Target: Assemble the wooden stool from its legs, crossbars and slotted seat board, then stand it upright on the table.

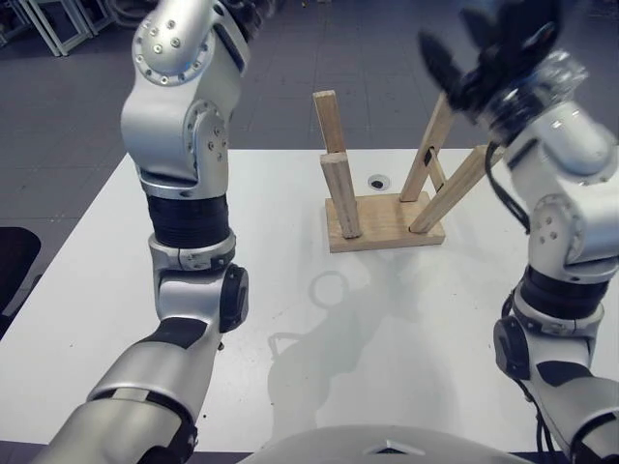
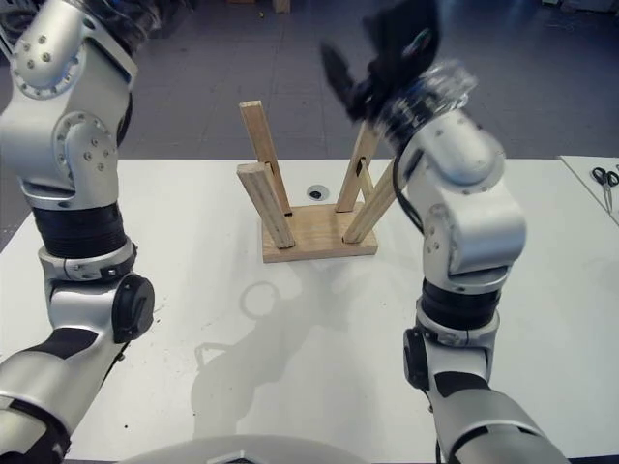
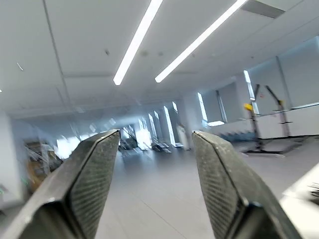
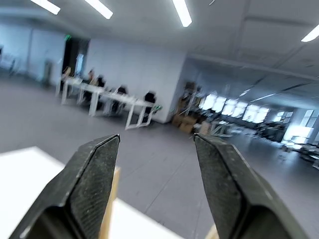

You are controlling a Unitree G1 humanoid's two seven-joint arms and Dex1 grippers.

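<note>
The wooden stool rests upside down on the white table (image 1: pixel 406 329), seat board (image 1: pixel 385 227) flat and legs pointing up. Two legs (image 1: pixel 340 193) stand at its left side and two slanted legs (image 1: pixel 451 189) at its right, with a crossbar (image 1: pixel 435 170) between the right pair. My right gripper (image 1: pixel 474 48) hangs open just above the right legs' tops, holding nothing. In the right wrist view its fingers (image 4: pixel 94 184) are spread, with a leg tip (image 4: pixel 110 209) below them. My left gripper (image 3: pixel 155 134) is raised high, open and empty, pointing toward the ceiling.
A round cable hole (image 1: pixel 377 182) lies in the table just behind the stool. Scissors (image 2: pixel 607 178) lie on another surface at the far right. My left arm (image 1: pixel 184 145) stands tall over the table's left part.
</note>
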